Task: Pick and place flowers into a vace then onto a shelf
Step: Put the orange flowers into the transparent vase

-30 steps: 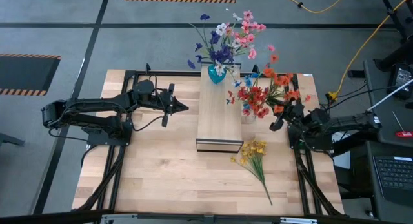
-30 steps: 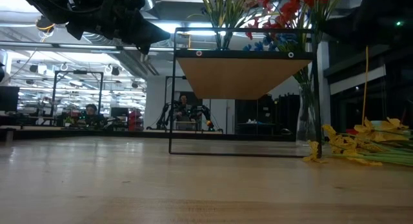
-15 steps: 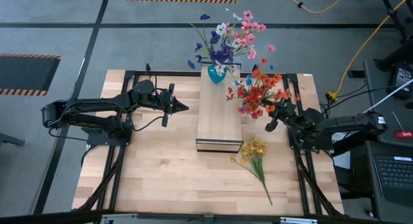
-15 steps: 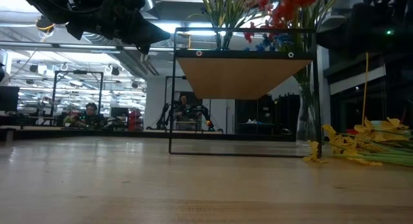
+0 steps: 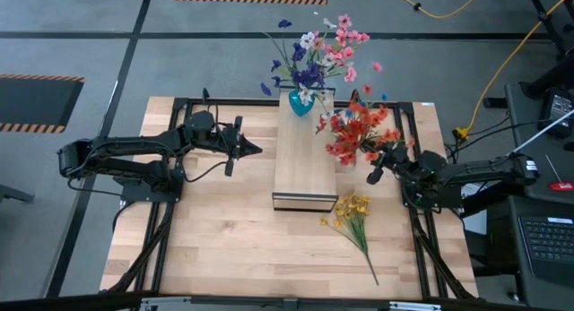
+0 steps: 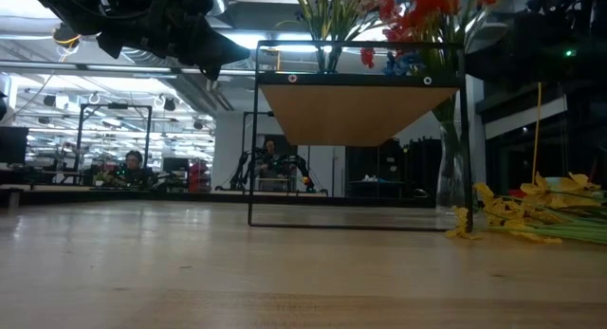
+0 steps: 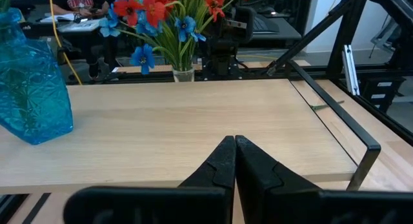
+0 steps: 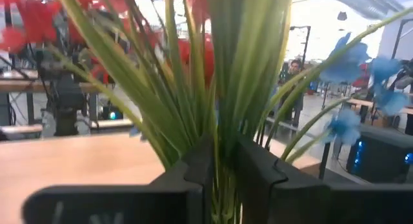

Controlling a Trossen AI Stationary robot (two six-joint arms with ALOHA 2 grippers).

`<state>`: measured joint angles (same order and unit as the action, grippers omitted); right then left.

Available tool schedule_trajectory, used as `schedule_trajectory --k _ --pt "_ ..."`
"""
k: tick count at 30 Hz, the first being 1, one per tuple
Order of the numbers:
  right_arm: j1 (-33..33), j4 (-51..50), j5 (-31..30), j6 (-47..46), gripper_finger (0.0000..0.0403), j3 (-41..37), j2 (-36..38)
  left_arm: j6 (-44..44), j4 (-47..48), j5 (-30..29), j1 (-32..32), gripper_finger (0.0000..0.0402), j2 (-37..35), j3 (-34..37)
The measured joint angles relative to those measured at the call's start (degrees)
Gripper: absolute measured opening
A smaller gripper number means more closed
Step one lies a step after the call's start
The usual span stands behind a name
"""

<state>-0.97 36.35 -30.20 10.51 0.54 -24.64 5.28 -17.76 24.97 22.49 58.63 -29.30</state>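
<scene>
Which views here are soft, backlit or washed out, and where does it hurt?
Right wrist view: the red and blue flowers are too close, stems and blooms blurred. Low view: bright ceiling lights behind leave the shelf frame and arms as dark silhouettes. Left wrist view: sharp on the shelf top and blue vase. High view: evenly lit, soft shadows.

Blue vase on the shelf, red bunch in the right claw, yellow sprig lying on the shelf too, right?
No. The yellow sprig lies on the table, beside the shelf; the high view shows it. The blue vase and the red bunch in the right claw are as you say.
</scene>
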Motion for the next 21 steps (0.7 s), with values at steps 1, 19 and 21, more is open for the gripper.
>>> schedule_trajectory --k 1,19,21 --pt "0.0 -0.7 0.0 -0.2 0.0064 0.0 0.0 0.0 0.0 0.0 0.0 0.0006 0.0 0.0" --pt "0.0 -28.6 -0.2 -9.6 0.0134 10.2 0.0 0.0 0.0 0.0 0.0 0.0003 0.0 0.0" --pt "0.0 -33.4 -0.2 -10.6 0.0134 12.2 0.0 0.0 0.0 0.0 0.0 0.0002 0.0 0.0"
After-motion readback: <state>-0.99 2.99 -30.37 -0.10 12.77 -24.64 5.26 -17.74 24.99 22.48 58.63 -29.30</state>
